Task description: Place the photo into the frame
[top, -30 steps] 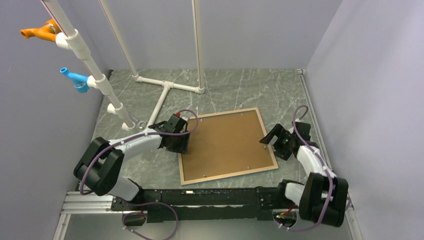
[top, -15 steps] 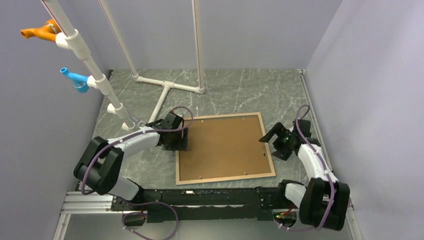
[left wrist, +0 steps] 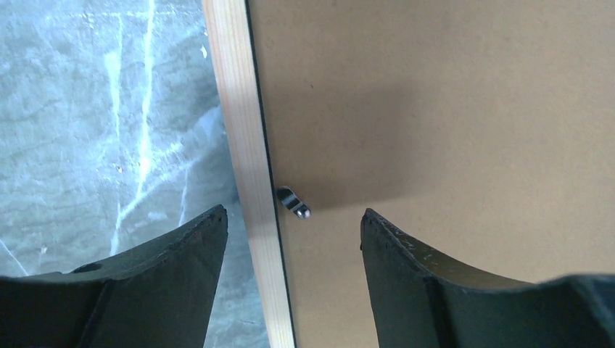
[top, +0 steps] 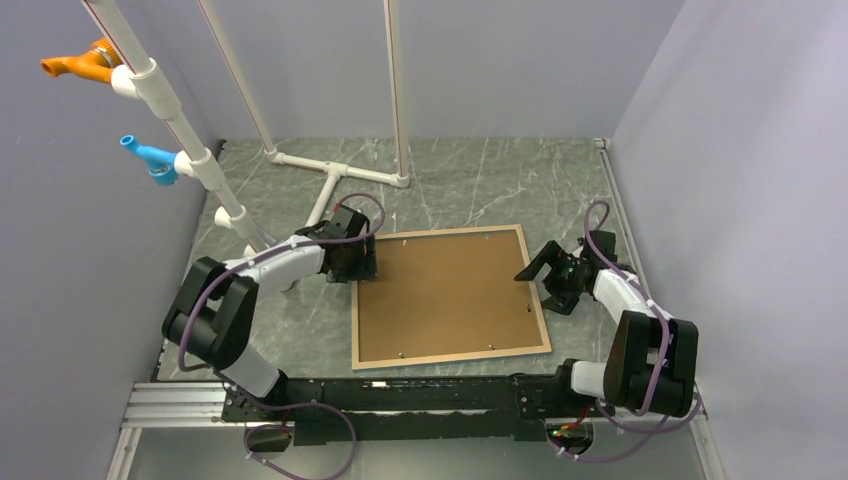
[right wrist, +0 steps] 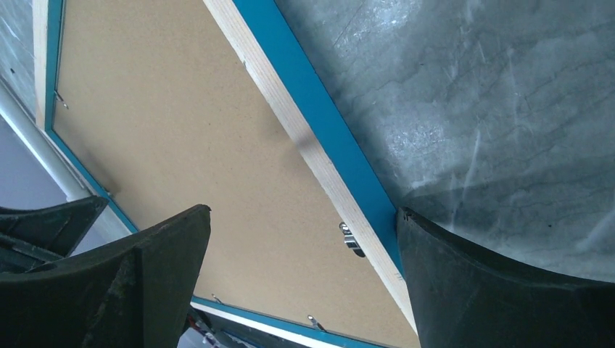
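On the table [top: 460,180], frame [top: 450,357] flat, backing board [top: 445,295] upward, slightly skewed

Frame [top: 452,357]: light wood on the upward face, bright blue along the outer side in the right wrist view.
Backing board [top: 450,295]: plain mid-brown, no pattern.
Clip [left wrist: 293,203]: silver.
Table [top: 500,180]: grey-green marble pattern with white veins.
Pipe stand [top: 335,185]: white.
Two fittings: one orange [top: 75,62], one sky blue [top: 145,157].
Arms [top: 275,268]: black and white, with purple cables [top: 600,222].
Walls [top: 720,150]: pale lilac-grey.
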`<state>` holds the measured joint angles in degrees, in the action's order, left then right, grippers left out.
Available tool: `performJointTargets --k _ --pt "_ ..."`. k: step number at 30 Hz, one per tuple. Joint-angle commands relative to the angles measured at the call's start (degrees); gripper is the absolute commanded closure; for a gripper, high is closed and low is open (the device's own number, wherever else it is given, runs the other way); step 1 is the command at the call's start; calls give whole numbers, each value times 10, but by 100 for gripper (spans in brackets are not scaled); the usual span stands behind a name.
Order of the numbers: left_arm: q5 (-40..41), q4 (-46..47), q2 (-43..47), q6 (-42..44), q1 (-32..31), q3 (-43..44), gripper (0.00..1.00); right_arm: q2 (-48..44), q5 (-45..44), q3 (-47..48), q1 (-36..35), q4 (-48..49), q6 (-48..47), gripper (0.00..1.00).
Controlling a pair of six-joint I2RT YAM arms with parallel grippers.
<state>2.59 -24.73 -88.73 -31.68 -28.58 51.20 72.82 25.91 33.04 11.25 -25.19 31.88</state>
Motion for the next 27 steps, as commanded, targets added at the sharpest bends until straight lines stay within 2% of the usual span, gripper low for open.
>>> performJointTargets --k 1,6,9,16,20,27 --pt "45 -19 -35 -30 3 32 30 9 22 -5 -2 30 -14 0" --pt "70 -22 -54 -46 3 30 34 15 33 -13 -2 39 -16 0" --pt "69 -13 -56 -45 4 22 42 19 37 -17 -2 44 -17 0" --pt "57 -1 -56 -33 4 5 74 28 43 -16 -2 50 -18 0" --pt "56 2 -53 -29 4 -4 100 28 42 -14 -1 48 -19 0" --pt "40 8 -31 -23 4 -12 100 30 42 -15 -2 50 -19 0"
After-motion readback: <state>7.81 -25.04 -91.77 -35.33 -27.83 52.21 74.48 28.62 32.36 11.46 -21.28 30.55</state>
